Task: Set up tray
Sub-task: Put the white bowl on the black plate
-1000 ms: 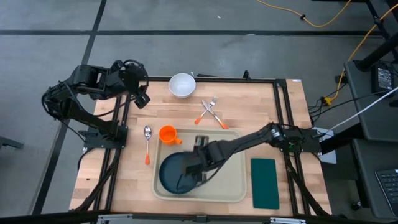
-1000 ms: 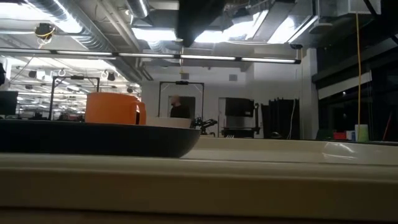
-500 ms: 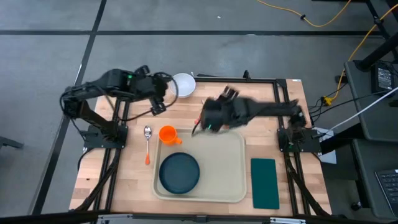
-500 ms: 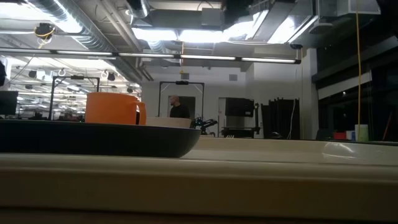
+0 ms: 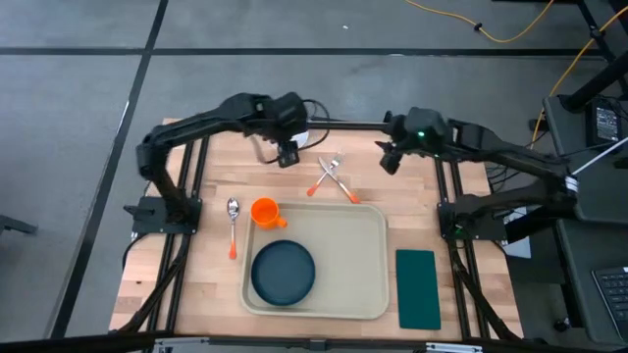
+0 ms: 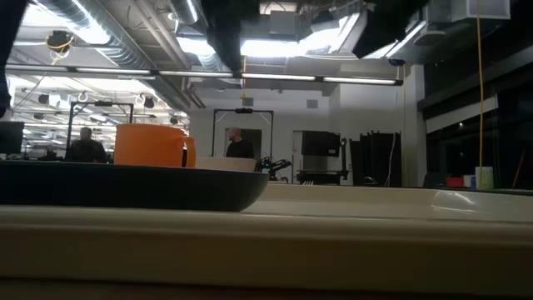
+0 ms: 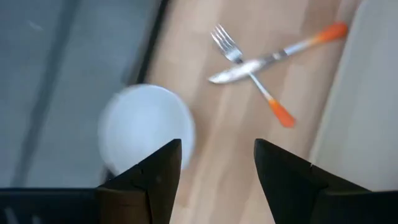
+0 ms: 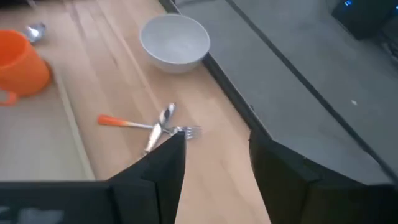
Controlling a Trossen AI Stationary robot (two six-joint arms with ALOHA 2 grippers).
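Left tool point(image 5: 286, 155) hovering over far edge of desk point(image 5: 201, 284), above white bowl point(image 7: 144, 132); fingers point(image 7: 163, 171) standing apart w/ clear gap, gripping nothing. Bowl mostly hidden under arm in high view, showing plainly in left wrist view just ahead of the fingers.

Right tool point(image 5: 390, 162) hanging over far right part of desk, near the black frame rail; fingers point(image 8: 166, 163) also standing apart, gripping nothing. Looking down past them: fork point(image 8: 186, 131) and knife point(image 8: 158, 132) lying on bare wood, crossed over each other, both w/ orange handles.

Tray point(image 5: 368, 260) sitting at near-centre of desk, flat, between the two arm bases. Carrying dark blue plate point(image 5: 283, 272) on its left half; rest of tray surface bare but for orange cup. Orange cup point(image 5: 265, 212) standing upright in tray's far left corner. Spoon point(image 5: 233, 226) w/ orange handle lying on wood left of cup, apart from tray. Dark green napkin point(image 5: 418, 287) lying flat on desk just right of tray, not touching it.

Low view: plate rim showing dark and cup bright orange against lit room; a person point(image 6: 240, 142) standing far back, another point(image 6: 83, 147) at left.
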